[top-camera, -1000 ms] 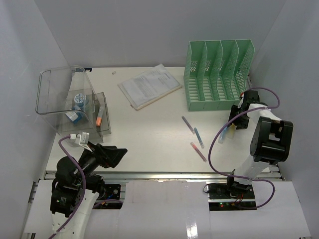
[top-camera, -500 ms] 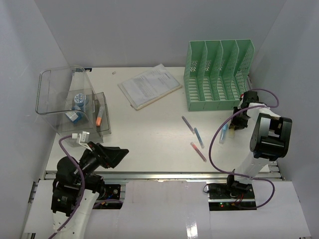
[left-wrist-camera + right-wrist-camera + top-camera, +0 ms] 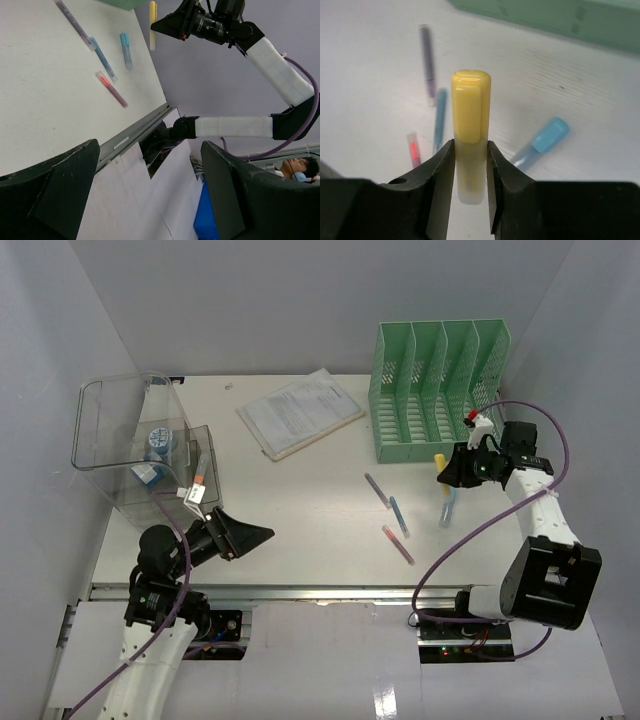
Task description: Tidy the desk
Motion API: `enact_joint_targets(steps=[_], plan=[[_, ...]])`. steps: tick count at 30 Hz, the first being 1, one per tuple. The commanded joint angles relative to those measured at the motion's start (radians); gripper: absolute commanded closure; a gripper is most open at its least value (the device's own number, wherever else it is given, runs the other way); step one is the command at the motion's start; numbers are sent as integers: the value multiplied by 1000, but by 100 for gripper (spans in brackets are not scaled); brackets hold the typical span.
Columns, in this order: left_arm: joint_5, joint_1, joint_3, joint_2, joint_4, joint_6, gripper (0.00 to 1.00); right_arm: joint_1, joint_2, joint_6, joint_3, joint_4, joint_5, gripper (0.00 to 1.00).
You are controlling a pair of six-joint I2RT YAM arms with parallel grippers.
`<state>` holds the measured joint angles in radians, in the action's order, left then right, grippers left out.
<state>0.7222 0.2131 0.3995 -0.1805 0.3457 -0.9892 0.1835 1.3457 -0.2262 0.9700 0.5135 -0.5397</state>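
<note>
One-handed, clamping a yellow highlighter in the right jaws above the counter. Holding left jaws released, near left.

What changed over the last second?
Right gripper moved left, away from the right edge of the desk, fingers shut on a raised yellow highlighter. Left gripper, open, edged right. Four pens, papers, rack and bin stayed put.

right: I've swung in from the desk's right edge toward the rack | my right gripper now pinches a yellow marker, seemingly lifted clear | left: my left gripper has slid slightly right
</note>
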Motion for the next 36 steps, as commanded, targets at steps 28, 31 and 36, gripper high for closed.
enact_joint_targets(steps=[28,31,36], plan=[[-560,563,205,-810,-625,69,21,-671,-25,-202,93,-18,-301,92],[-607,606,254,-925,-631,73,24,-683,-34,-194,87,-29,-295,92],[-660,661,330,-1032,-634,79,31,-691,-44,-183,84,-35,-291,92]])
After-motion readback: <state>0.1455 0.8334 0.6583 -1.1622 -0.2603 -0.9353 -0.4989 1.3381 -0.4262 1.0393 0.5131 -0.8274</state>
